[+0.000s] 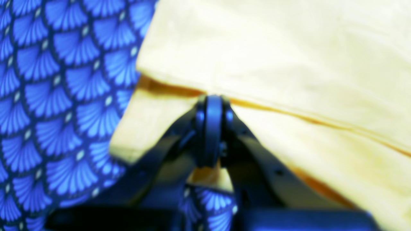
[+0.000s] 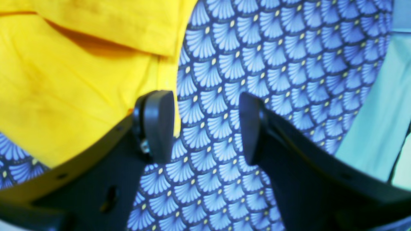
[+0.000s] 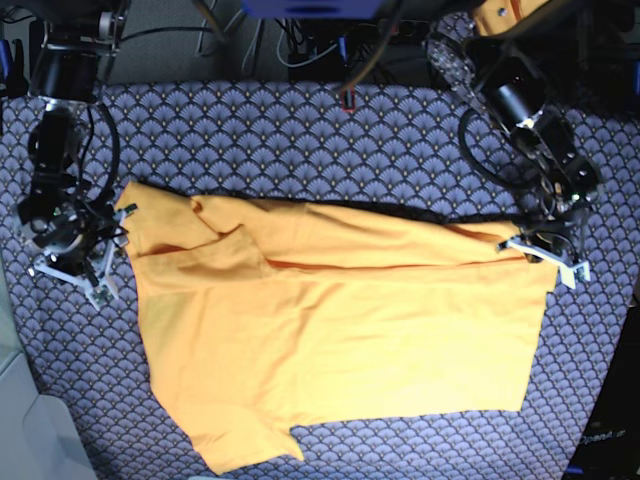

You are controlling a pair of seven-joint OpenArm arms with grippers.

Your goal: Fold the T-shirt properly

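Your left gripper (image 1: 210,128) pinches the T-shirt (image 3: 340,330).
The shirt lies flat mid-frame on the table cover (image 3: 300,140); your right gripper (image 2: 207,125), spread wide, sits just beside its left edge.

One T-shirt (image 3: 340,340), yellow-orange. One patterned tabletop (image 3: 300,140) cover beneath it. Two robot arms, one hand each: left hand (image 3: 545,255), right hand (image 3: 105,262).
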